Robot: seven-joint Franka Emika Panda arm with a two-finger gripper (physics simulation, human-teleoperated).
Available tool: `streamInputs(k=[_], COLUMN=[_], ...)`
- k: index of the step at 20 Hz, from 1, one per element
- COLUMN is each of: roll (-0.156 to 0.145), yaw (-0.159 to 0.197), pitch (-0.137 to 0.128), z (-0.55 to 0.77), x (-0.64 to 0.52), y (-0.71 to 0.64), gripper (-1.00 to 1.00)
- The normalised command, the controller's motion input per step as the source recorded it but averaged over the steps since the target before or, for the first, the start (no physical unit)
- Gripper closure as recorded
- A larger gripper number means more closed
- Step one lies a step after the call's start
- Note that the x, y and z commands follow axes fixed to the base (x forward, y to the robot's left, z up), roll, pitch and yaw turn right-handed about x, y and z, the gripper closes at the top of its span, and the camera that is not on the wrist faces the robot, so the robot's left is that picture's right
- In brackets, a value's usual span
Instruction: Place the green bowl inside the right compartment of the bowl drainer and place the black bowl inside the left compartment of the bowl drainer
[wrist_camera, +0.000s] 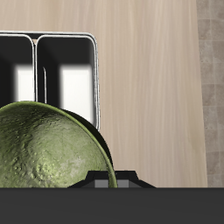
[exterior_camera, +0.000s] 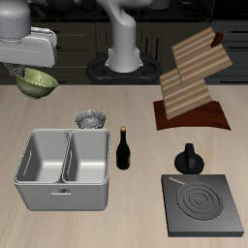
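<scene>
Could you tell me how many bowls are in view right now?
2. The green bowl hangs tilted in the gripper above the table; the black bowl sits on the table just behind the bowl drainer.

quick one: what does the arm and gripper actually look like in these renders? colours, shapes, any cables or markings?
Arm: smooth rounded links, light grey to white, rising from a round dark base plate. Gripper: pale grey, blocky rounded housing; in the wrist view its underside shows as a dark, near-black band with a small grey block at its middle. The jaws are mostly hidden. No cables, logos or markings visible.

Black bowl (exterior_camera: 91, 119) just behind bowl drainer (exterior_camera: 60, 180); bottle (exterior_camera: 123, 150) beside it, stove (exterior_camera: 203, 205) farther along.
</scene>
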Motion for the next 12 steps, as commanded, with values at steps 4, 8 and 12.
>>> streamInputs(k=[4,8,12], roll=[0.002,-0.002,0.009], yaw=[0.006,0.002,-0.012], pitch=[0.007,0.013,0.024], z=[0.02,-0.08,-0.08], x=[0.27,0.28,0.24], y=[0.14,0.17,-0.02], gripper=[1.0,1.0,1.0])
